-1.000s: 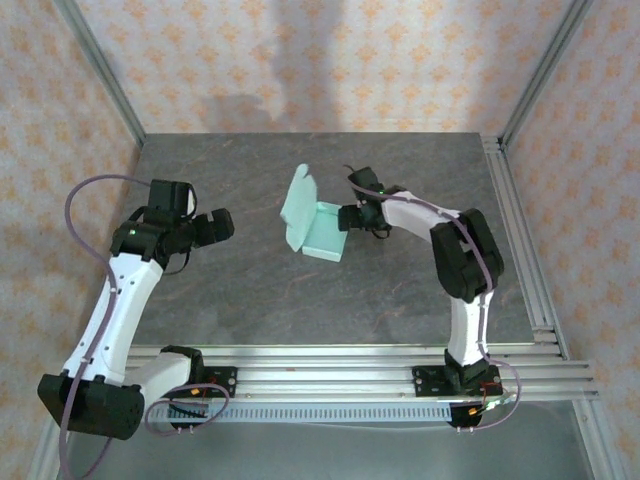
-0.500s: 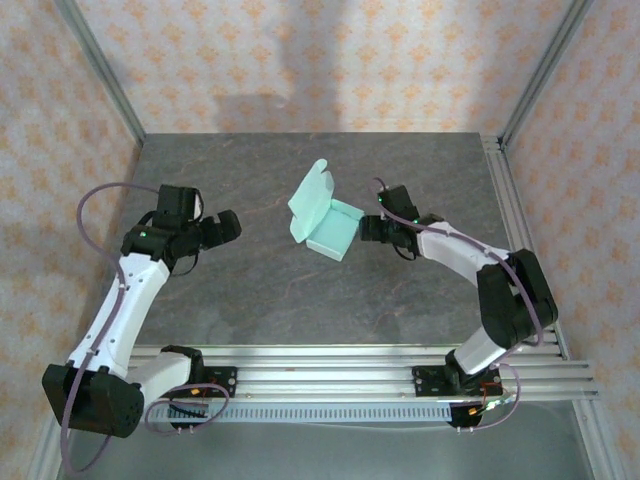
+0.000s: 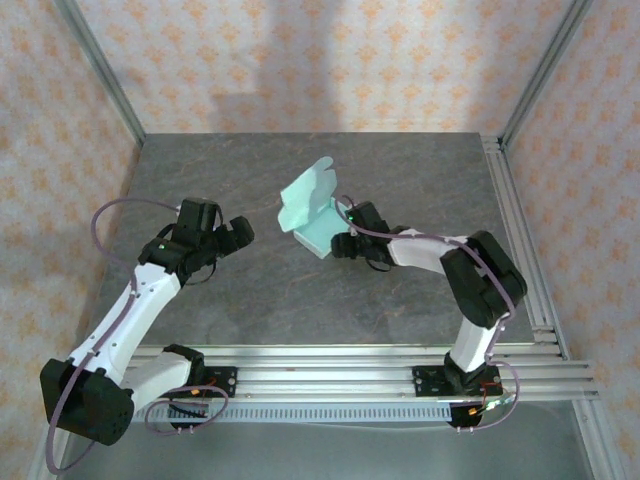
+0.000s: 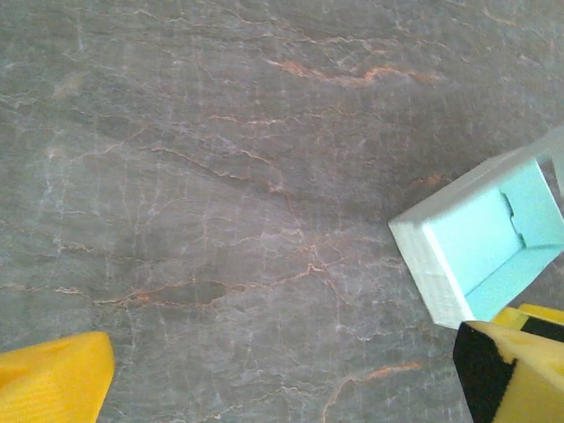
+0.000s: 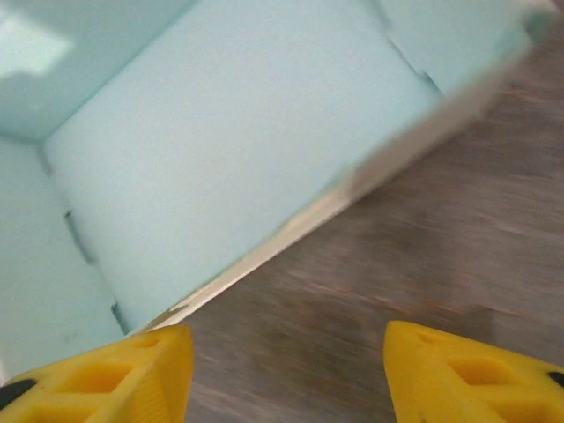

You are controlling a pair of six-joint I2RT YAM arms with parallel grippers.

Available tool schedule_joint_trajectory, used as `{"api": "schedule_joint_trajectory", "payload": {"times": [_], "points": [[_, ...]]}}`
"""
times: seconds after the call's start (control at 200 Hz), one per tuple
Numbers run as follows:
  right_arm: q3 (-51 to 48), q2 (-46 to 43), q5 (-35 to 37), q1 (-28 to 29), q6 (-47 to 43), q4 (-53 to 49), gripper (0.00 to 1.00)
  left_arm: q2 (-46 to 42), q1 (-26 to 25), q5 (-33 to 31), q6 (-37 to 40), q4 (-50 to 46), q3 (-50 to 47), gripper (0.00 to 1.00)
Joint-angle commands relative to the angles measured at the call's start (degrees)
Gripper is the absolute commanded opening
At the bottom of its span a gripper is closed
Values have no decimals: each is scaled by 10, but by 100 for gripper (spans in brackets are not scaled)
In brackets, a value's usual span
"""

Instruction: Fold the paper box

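Top view first: the box sits about mid-bench, open side up, with its lid flap standing up on the far-left side. The right pincer is right at the box's near-right wall, while the left pincer hangs well off to the left, so the right arm is clearly the closer one. Left wrist cam: left pincer is spread as wide as it goes, nothing in it, and the box is off ahead and to the right, with a short wall facing the camera and bare bench in between. Right wrist cam: the box is just ahead and to the left, its rim running diagonally and ending almost at one fingertip. The right pincer has its jaws apart with just bench between them, so it isn't clamped on anything. I'd guess the next bit is about that near wall, or pushing the lid over from this side.
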Motion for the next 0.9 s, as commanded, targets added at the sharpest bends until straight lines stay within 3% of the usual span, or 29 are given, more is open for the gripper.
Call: {"api": "schedule_joint_trajectory", "payload": {"times": [0.0, 0.18, 0.33, 0.561, 0.896], "points": [[33, 12, -19, 23, 23, 55, 65, -10, -8, -33, -35, 19, -11, 100], [14, -64, 11, 23, -52, 15, 75, 0, -17, -39, -38, 22, -11, 100], [38, -111, 57, -27, -106, -98, 76, -2, -19, -48, -44, 37, -23, 100], [183, -7, 108, -52, -111, -227, 57, 2, -20, -62, -36, 41, -21, 100], [284, 111, 103, -27, -102, -246, 49, -5, -18, -81, -8, 10, -21, 100]]}}
